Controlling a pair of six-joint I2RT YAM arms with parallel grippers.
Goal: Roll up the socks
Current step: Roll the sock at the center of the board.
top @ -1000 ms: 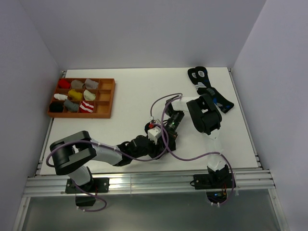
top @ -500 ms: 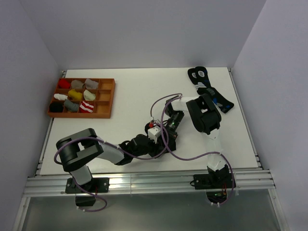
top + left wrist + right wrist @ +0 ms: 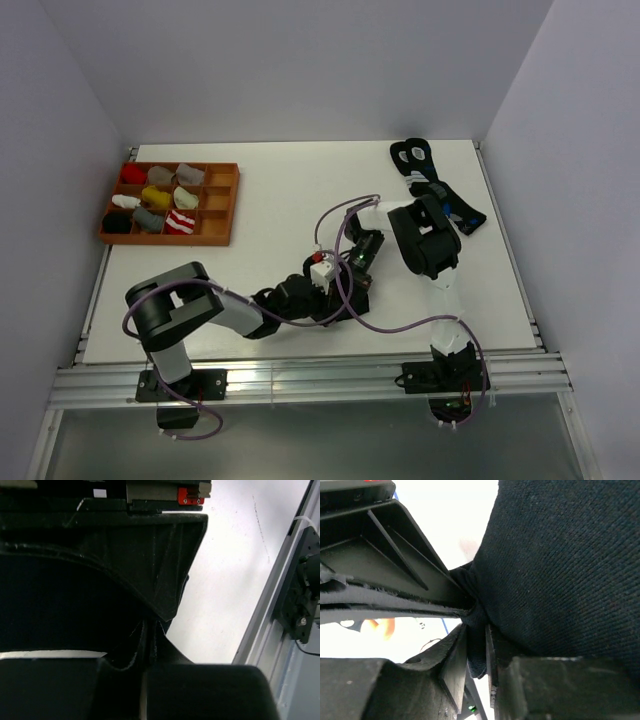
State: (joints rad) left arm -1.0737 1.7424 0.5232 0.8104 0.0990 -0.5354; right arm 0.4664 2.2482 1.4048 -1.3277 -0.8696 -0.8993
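My two grippers meet at the middle of the table in the top view. The left gripper (image 3: pixel 335 292) reaches in from the left and the right gripper (image 3: pixel 352 272) comes down from the back. The black sock (image 3: pixel 560 565) fills the right wrist view, and the right gripper (image 3: pixel 476 647) is shut on a fold of it. The left gripper (image 3: pixel 150 632) has its jaws closed on a thin dark fold, right against the other gripper's finger (image 3: pixel 160 565). In the top view the black sock is hidden under the grippers. A red-and-white striped sock (image 3: pixel 181 222) lies rolled in the tray.
An orange-brown tray (image 3: pixel 218 238) with several small sock bundles stands at the back left. Dark socks with white rings and blue marks (image 3: pixel 432 185) lie at the back right. Purple cables (image 3: pixel 385 325) loop around both wrists. The metal rail (image 3: pixel 300 375) runs along the near edge.
The left arm's elbow has swung to the right and risen. Both grippers have stayed together at the same spot, and the left one has now closed.
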